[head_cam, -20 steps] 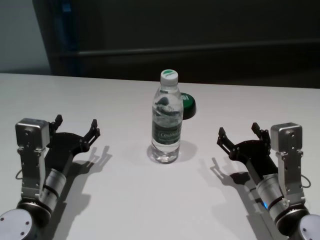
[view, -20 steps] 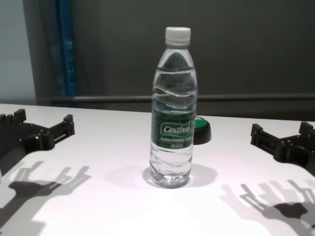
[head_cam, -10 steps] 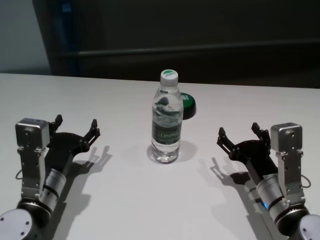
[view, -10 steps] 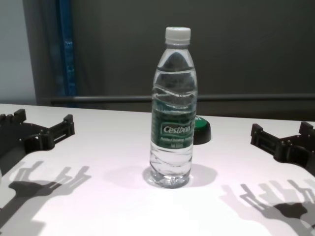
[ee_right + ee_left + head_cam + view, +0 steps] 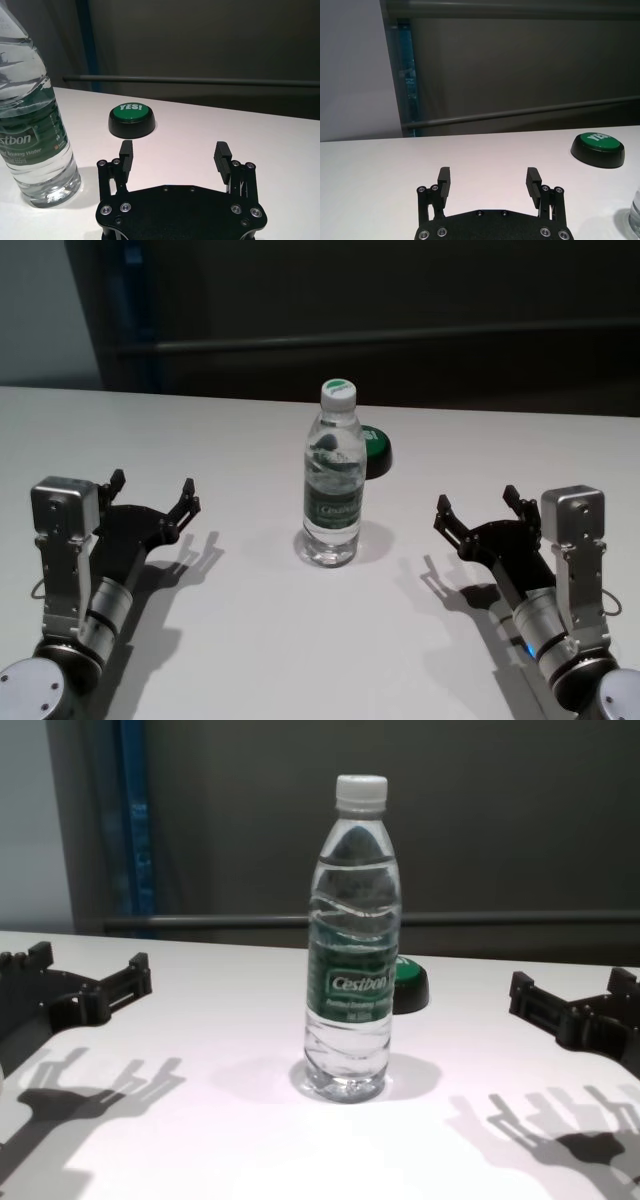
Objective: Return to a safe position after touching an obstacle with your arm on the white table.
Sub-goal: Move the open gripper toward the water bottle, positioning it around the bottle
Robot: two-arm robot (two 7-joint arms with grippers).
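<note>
The obstacle, a clear water bottle (image 5: 332,480) (image 5: 349,940) (image 5: 31,115) with a white cap and green label, stands upright in the middle of the white table (image 5: 300,640) (image 5: 220,1030). My left gripper (image 5: 153,493) (image 5: 490,181) (image 5: 88,977) hovers low over the table to the bottle's left, open and empty. On the bottle's right my right gripper (image 5: 477,507) (image 5: 174,156) (image 5: 570,995) is likewise open and empty. Both stand well apart from the bottle.
A low black puck with a green "YES!" top (image 5: 377,451) (image 5: 131,120) (image 5: 598,148) sits just behind and right of the bottle. A dark wall with a horizontal rail (image 5: 400,337) runs beyond the table's far edge.
</note>
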